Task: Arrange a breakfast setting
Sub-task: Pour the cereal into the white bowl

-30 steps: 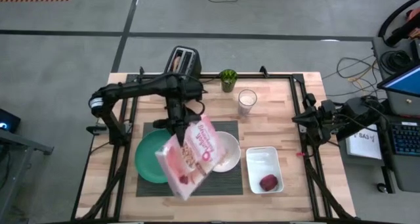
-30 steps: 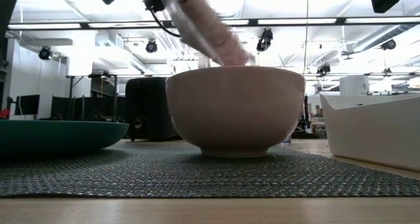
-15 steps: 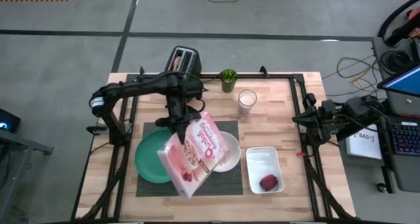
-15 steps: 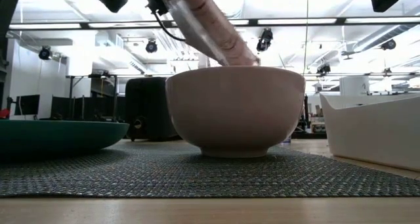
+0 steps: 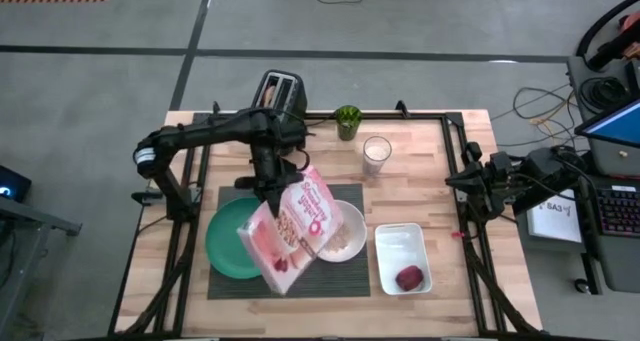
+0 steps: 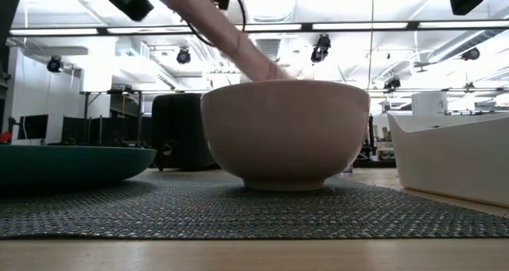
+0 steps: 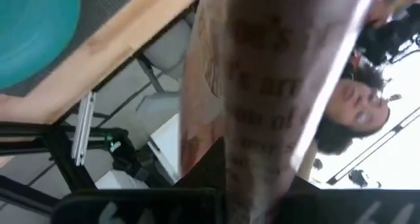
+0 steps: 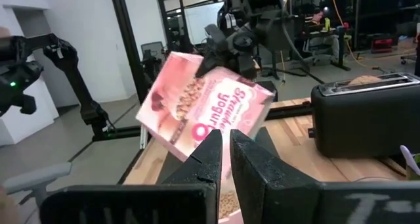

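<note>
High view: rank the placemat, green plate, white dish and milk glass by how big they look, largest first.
1. Placemat, partly covered, clearly the largest.
2. Green plate, partly hidden by the cereal box.
3. White dish, somewhat smaller than the plate.
4. Milk glass, smallest.

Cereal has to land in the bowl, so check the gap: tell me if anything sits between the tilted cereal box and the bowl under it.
Nothing visible does. The left gripper holds the cereal box tipped directly over the white bowl, open air between them.
</note>
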`<state>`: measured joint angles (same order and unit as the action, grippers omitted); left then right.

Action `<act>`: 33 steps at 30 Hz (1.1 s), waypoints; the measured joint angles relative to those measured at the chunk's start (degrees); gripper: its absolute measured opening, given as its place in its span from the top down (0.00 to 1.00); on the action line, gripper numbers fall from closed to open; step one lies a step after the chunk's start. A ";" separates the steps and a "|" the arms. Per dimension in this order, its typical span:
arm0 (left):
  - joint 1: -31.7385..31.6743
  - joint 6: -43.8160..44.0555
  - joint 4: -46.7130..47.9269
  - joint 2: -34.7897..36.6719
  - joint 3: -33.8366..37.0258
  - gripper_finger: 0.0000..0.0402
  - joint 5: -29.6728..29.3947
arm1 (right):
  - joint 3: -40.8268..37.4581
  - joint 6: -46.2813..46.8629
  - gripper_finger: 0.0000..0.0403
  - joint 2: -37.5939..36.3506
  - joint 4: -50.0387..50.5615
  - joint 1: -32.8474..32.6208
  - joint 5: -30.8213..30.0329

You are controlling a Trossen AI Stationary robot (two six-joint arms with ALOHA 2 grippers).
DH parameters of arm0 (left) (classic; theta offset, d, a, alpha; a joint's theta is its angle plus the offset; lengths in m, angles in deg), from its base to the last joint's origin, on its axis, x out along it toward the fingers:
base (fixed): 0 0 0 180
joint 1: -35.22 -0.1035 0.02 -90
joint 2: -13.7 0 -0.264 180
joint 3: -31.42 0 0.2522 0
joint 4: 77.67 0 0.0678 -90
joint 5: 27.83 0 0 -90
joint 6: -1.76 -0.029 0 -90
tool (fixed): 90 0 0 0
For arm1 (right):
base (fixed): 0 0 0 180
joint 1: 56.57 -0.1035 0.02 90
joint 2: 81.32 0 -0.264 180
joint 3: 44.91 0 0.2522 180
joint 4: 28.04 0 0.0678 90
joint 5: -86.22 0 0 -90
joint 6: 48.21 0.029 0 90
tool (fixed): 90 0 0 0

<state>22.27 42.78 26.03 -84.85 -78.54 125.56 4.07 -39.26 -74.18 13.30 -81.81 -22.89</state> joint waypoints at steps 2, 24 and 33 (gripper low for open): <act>0.90 -1.28 -0.08 -0.59 0.10 1.00 2.34 | 0.00 0.01 0.94 0.00 -0.02 0.01 0.00; 4.07 -5.09 0.06 -1.47 0.13 1.00 -1.58 | 0.02 0.14 0.94 0.00 -0.26 0.02 -0.03; 3.32 -6.41 0.02 -0.44 0.13 1.00 3.31 | 0.04 0.07 0.94 0.00 -1.09 0.02 -0.39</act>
<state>25.59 36.37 26.05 -85.30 -78.41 128.87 4.12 -39.19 -74.18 12.21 -81.78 -23.29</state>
